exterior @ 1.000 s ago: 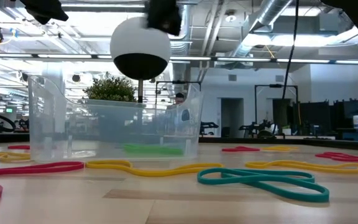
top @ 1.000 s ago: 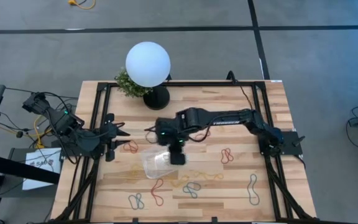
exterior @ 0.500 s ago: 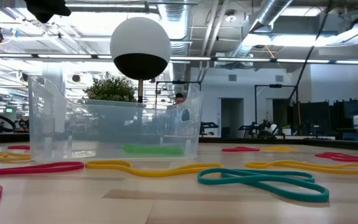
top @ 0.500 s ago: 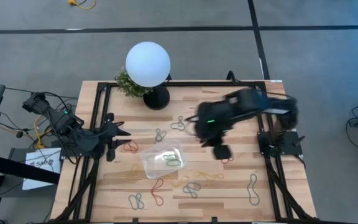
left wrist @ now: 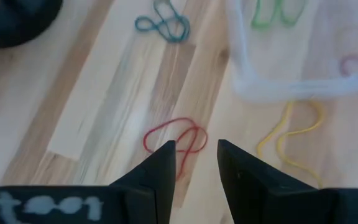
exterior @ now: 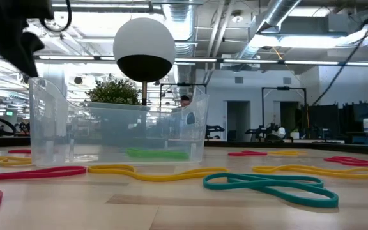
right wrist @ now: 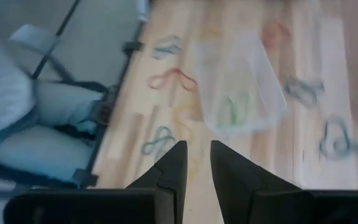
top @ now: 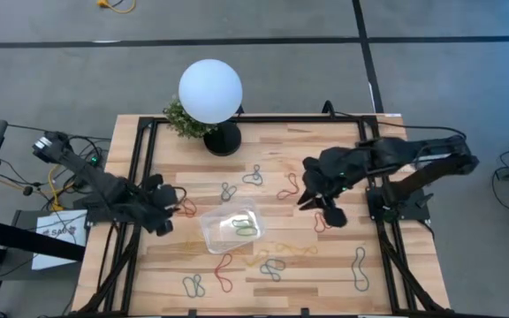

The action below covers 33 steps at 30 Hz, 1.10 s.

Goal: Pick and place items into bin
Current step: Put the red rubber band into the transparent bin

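One red loop (left wrist: 174,140) beyond left pincer (left wrist: 195,163) (gap narrow).

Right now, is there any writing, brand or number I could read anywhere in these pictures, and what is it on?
White lettering on the left gripper, left wrist view: blurred, seems to start "too".
Dark print on a white sheet beside the table, high view: too small to read.
Nothing else legible.
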Tool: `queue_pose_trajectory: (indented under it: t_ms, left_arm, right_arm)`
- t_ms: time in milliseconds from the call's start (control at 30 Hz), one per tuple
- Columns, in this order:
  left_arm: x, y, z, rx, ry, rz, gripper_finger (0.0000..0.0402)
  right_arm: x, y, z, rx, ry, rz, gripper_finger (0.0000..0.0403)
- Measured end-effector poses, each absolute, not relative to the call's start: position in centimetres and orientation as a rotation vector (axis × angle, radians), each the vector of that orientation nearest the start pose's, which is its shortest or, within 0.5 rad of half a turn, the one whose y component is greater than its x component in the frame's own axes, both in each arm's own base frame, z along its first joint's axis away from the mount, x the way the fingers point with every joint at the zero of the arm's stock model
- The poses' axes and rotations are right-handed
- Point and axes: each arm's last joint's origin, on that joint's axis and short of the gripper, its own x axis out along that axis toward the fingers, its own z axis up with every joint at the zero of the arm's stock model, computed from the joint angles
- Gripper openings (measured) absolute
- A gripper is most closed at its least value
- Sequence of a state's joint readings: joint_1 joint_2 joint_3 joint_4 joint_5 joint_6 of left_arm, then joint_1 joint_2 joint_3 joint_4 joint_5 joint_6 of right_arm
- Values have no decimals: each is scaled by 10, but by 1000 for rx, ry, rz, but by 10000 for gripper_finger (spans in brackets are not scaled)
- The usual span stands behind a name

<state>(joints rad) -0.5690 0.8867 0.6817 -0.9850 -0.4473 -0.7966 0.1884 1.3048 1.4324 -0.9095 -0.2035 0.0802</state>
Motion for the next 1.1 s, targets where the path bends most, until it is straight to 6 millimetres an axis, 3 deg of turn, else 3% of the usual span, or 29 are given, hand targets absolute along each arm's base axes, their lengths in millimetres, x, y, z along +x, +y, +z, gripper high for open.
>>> queue_pose_trajectory:
  t_ms: [267, 467, 667, 1100]
  left_arm:
    - [138, -74, 186, -139, 1015, 281, 110]
    - [147, -80, 161, -206, 987, 222, 110]
    - [149, -75, 149, -196, 1023, 266, 110]
    - [166, -68, 127, -224, 1146, 303, 110]
  right_arm:
    - [224, 25, 297, 226, 683, 222, 66]
    - [212, 14, 254, 276, 580, 177, 66]
    - [213, 12, 232, 338, 595, 147, 66]
    - [230, 12, 213, 353, 649, 134, 66]
